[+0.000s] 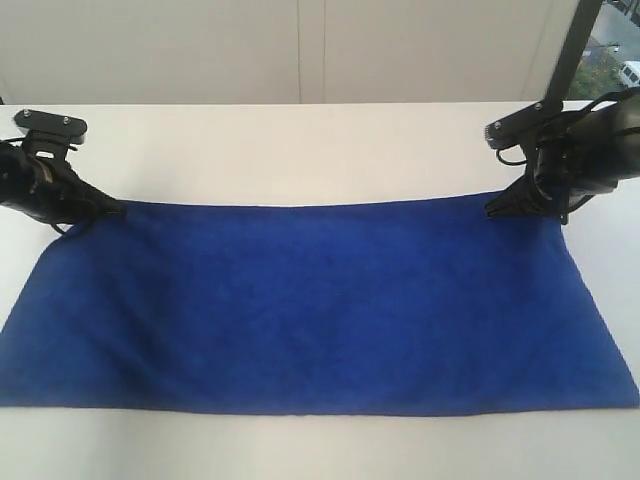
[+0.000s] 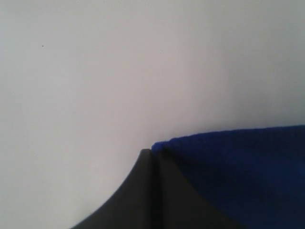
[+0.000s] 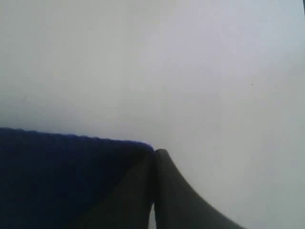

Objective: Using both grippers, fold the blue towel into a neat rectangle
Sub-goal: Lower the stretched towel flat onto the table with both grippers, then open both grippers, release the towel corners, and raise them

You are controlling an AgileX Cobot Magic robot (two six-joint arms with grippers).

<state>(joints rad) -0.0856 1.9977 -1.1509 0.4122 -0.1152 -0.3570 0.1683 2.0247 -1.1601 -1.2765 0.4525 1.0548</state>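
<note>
Blue towel [image 1: 320, 310]: deep royal-blue, long rectangular cloth of matte, fuzzy pile, gripped at its two far corners.

Left gripper [image 1: 116, 209], black, narrow pincer type: fingers [image 2: 138, 191] pressed together with only a thin seam between them. The tips are closed on the far left corner of the towel [image 2: 248, 176], and the cloth bunches slightly right at the tips. The arm end sits low over the bench, angled inward, with a black bracket on top.

Right gripper [image 1: 492, 211], black, same type, looped black cable beside it: fingers [image 3: 186, 200] likewise shut tight. The tips nip the far right corner of the towel [image 3: 57, 176], whose edge runs straight into the seam.

Towel, remainder: spread flat on the bench with its long side across the exterior view. The far edge is stretched straight between the two grippers and the near edge lies toward the camera. The short sides flare outward toward the near corners. The surface is smooth, with faint soft ripples only.

Bench [image 1: 320, 150]: plain white, matte, carrying the towel.

Surroundings: pale panelled wall [image 1: 300, 50] behind the bench; black slanted pole [image 1: 575, 45] at the far right, above the right gripper.
</note>
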